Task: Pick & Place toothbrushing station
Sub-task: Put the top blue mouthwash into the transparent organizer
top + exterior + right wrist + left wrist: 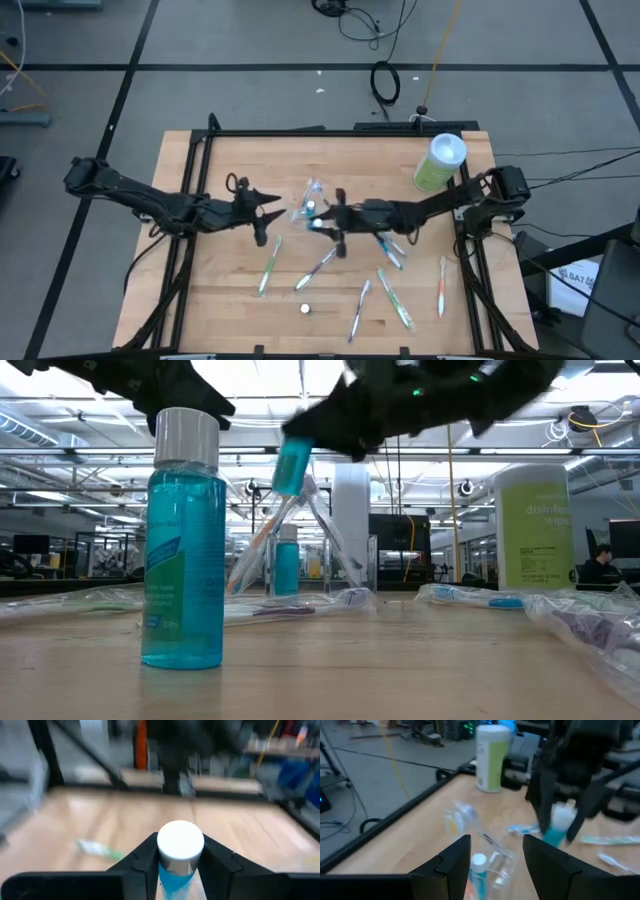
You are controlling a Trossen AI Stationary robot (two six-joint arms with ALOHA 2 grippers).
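Right gripper (180,862) clamped on small blue white-capped bottle (180,845), lifted beside clear cup (310,200); left gripper (495,855) open, empty.

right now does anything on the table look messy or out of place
Yes. Toothbrushes lie scattered at all angles across the table instead of in the clear cup, and a small blue white-capped bottle sits alone near the front edge.

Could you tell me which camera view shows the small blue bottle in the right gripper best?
The right wrist view: the small blue bottle, white cap up, sits between the right gripper fingers. The left wrist view shows it blurred, the low view only its blue end, the high view a speck.
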